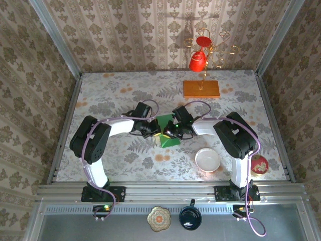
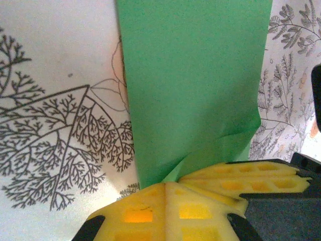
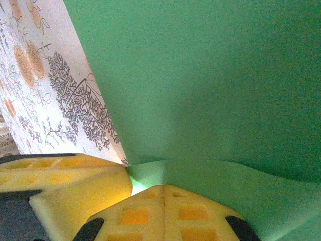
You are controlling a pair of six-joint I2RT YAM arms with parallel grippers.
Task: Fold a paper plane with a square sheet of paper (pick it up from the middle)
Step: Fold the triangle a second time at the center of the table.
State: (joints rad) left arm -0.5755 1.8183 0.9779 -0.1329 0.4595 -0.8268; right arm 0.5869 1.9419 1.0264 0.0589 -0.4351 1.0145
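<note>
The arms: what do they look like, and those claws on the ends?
The left arm and right arm are white tubes between chunky black joints, each trailed by a thin lilac cable. The left claw and right claw are yellow, moulded with square hollows, on black mounts.

1. From above, we find the square sheet of paper (image 1: 168,141) largely covered by the left end effector (image 1: 155,132) and the right end effector (image 1: 172,132). Its outline cannot be told.
2. Left wrist: the sheet's far end is cut off at the top edge, and its near end is hidden under the fingers (image 2: 150,211).
3. Right wrist: the sheet runs off the top and right edges.
</note>
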